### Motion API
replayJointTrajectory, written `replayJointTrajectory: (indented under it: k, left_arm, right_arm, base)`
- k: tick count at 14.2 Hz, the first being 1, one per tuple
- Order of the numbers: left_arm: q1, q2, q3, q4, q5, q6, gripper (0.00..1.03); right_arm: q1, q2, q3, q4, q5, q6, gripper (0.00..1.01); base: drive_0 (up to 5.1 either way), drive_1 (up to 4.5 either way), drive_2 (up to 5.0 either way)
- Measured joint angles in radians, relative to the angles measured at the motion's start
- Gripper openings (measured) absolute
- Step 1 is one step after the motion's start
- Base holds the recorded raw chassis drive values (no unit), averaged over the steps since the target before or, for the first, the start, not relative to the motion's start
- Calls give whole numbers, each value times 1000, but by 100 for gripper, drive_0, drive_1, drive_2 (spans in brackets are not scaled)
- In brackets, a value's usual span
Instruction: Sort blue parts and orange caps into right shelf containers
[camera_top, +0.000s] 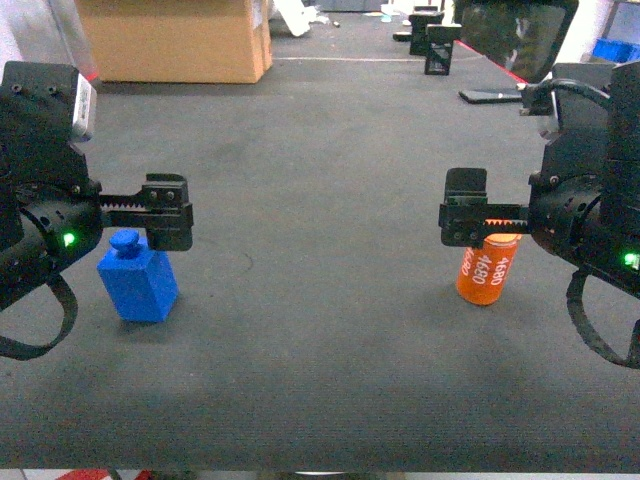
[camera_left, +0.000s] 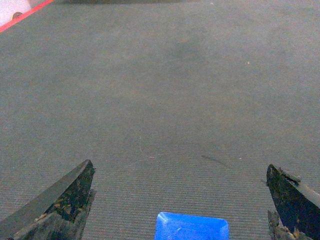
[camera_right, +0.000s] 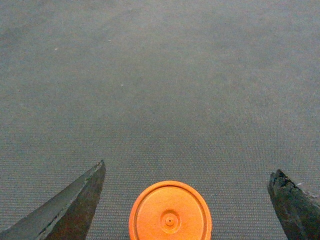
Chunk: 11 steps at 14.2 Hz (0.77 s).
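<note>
A dark grey ribbed mat (camera_top: 320, 330) spreads across the work surface ahead of me, with a large brown cardboard box (camera_top: 175, 40) at its far left edge. My left gripper (camera_left: 180, 200) hangs spread wide over the chunky bright blue plastic part (camera_top: 138, 275), which stands upright on the mat's left side. My right gripper (camera_right: 187, 200) gapes just as wide above the small orange plastic cylinder (camera_right: 170, 212), standing on the right. Both pieces look light, rigid and smooth, so probably slippery. I would pinch the blue block across its flat side faces, and the cylinder across its round wall.
</note>
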Motion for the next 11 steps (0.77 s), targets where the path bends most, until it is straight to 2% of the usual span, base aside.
replayJointTrajectory:
  k: [7, 11]
  left_arm:
    - [6, 110, -1, 24, 3, -19, 98]
    - [6, 185, -3, 28, -3, -23, 98]
  right_arm:
    - [11, 113, 32, -10, -4, 41, 98]
    - [11, 152, 55, -6, -1, 48, 98]
  base:
    - [0, 0, 0]
    - [0, 0, 0]
